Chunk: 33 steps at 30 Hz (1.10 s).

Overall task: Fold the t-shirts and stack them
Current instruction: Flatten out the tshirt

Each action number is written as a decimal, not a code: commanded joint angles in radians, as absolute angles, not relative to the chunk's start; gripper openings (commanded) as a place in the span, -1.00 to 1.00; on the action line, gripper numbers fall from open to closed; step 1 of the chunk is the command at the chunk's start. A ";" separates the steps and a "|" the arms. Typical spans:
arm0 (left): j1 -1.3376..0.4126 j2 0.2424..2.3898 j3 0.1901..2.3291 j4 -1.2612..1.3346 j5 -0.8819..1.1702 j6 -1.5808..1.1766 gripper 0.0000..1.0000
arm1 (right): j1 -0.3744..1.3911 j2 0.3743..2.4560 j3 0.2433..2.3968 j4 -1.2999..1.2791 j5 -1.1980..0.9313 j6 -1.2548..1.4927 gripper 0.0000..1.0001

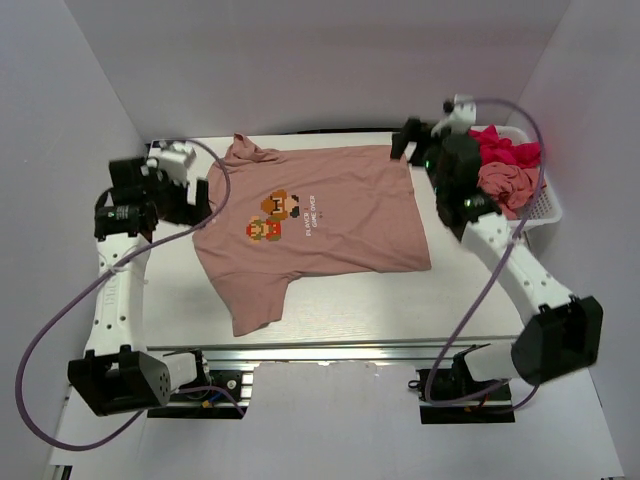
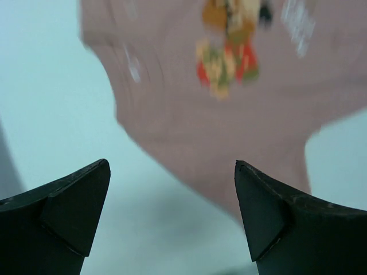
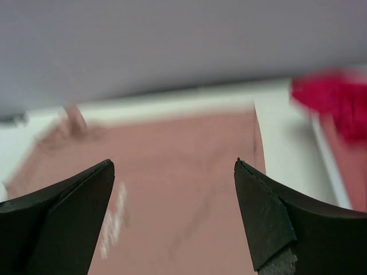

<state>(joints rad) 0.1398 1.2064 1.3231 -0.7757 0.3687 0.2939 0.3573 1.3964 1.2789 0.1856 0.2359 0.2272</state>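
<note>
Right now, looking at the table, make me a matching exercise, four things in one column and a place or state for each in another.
Things: 1 printed pink t-shirt; 2 magenta t-shirt; 3 basket; 4 left gripper.
States: A crumpled in the basket; B open, holding nothing; C spread flat on the table; D at the table's right edge.
Pairs: 1-C, 2-A, 3-D, 4-B.

"GAME OVER" on salmon-pink t-shirt (image 1: 345,235)
</note>
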 commanded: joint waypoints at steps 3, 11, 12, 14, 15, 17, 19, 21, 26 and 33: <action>0.141 1.163 1.042 -1.048 0.284 0.520 0.96 | 0.402 1.206 0.902 0.048 0.411 0.434 0.77; 0.144 1.098 0.853 -0.930 0.259 0.615 0.96 | 0.433 0.956 0.644 -0.086 0.548 0.512 0.75; 0.146 1.129 0.827 -0.889 0.255 0.603 0.96 | 0.433 0.948 0.631 -0.089 0.545 0.511 0.75; 0.146 1.166 0.812 -0.864 0.270 0.601 0.96 | 0.433 0.951 0.598 -0.089 0.549 0.508 0.75; 0.150 1.181 0.802 -0.850 0.287 0.604 0.96 | 0.433 0.963 0.591 -0.080 0.552 0.506 0.75; 0.150 1.230 0.801 -0.819 0.333 0.589 0.96 | 0.433 0.982 0.580 -0.068 0.566 0.506 0.75; 0.152 1.297 0.834 -0.831 0.374 0.597 0.96 | 0.433 1.028 0.574 -0.028 0.569 0.494 0.75; 0.155 1.342 0.864 -0.835 0.446 0.612 0.95 | 0.430 1.095 0.583 -0.011 0.565 0.492 0.75; 0.160 1.507 0.946 -0.879 0.582 0.636 0.91 | 0.431 1.233 0.626 0.047 0.520 0.508 0.74; 0.167 1.520 0.946 -0.913 0.605 0.640 0.85 | 0.425 1.342 0.649 0.080 0.531 0.537 0.72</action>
<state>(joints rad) 0.1619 1.5486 0.9268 -0.8898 0.5476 0.6228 0.4278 1.3243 0.5957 0.0132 0.5129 0.5030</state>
